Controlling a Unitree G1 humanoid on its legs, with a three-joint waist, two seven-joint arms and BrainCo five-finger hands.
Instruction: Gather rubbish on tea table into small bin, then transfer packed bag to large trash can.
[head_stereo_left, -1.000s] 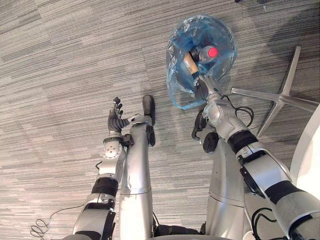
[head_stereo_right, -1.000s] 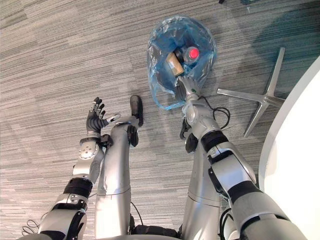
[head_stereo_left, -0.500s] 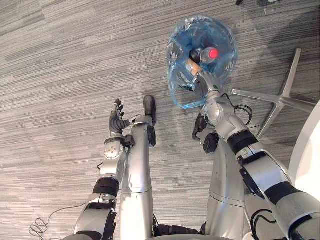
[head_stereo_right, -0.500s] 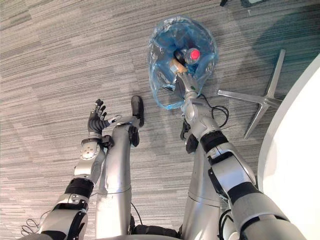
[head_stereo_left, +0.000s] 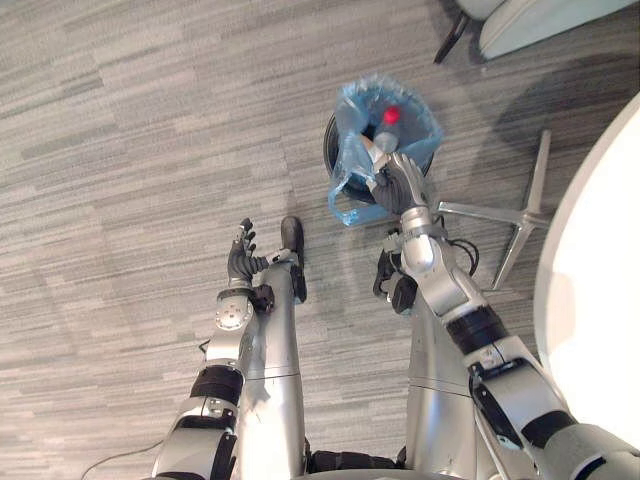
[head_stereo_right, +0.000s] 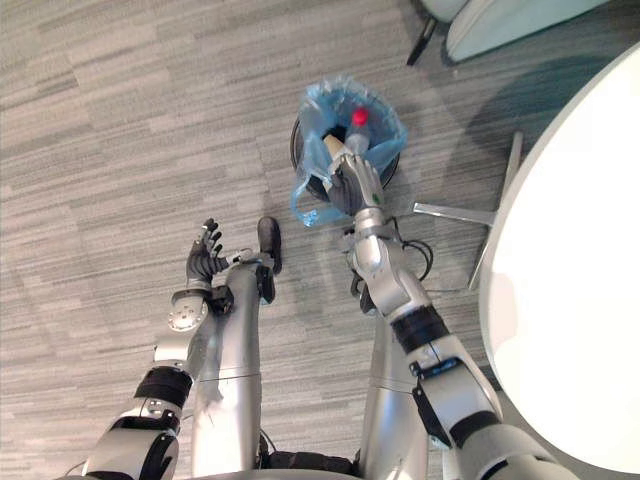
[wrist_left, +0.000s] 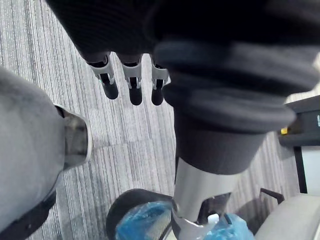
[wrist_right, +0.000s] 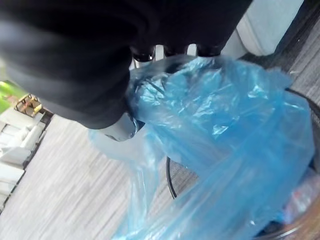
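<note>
One blue bag (head_stereo_left: 351, 158) in right hand (head_stereo_left: 400, 188)

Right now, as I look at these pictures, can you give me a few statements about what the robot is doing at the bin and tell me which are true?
1. The right hand has its fingers curled on the blue bag. True.
2. The left hand holds a bottle. False: it is open and holds nothing, above the carpet.
3. A red-capped bottle sits inside the bag. True.
4. The bag lies on the white table. False: it is in the black bin on the floor, beside the table.
</note>
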